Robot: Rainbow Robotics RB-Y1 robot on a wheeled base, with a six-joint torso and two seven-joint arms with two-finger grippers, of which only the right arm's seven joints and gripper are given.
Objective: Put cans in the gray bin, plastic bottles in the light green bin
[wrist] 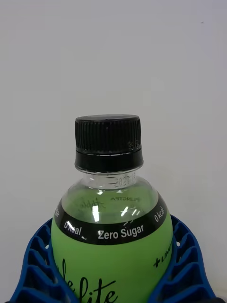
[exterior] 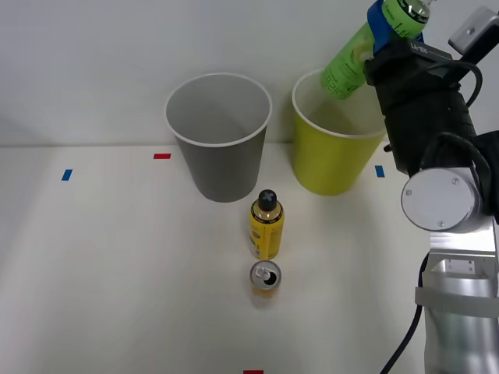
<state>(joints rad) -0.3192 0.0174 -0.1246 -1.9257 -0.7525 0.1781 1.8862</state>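
Note:
My right gripper point(exterior: 387, 29) is shut on a green plastic bottle point(exterior: 352, 61) and holds it tilted in the air, base lowest, over the far rim of the light green bin point(exterior: 331, 165). In the right wrist view the bottle point(wrist: 111, 227) with its black cap sits between the blue ribbed fingers point(wrist: 35, 267). The gray bin point(exterior: 226, 167) stands to the left of the green one. In front of the bins stands a yellow bottle point(exterior: 267, 227) with a black cap, upright. Just in front of it is a short orange can point(exterior: 265, 278) with a silver top.
Small tape marks lie on the white table: blue point(exterior: 67, 174), red point(exterior: 161, 156), blue point(exterior: 380, 171) and red point(exterior: 253, 372) at the front edge. A pale wall rises behind the bins. My arm's bulk point(exterior: 440, 195) fills the right side.

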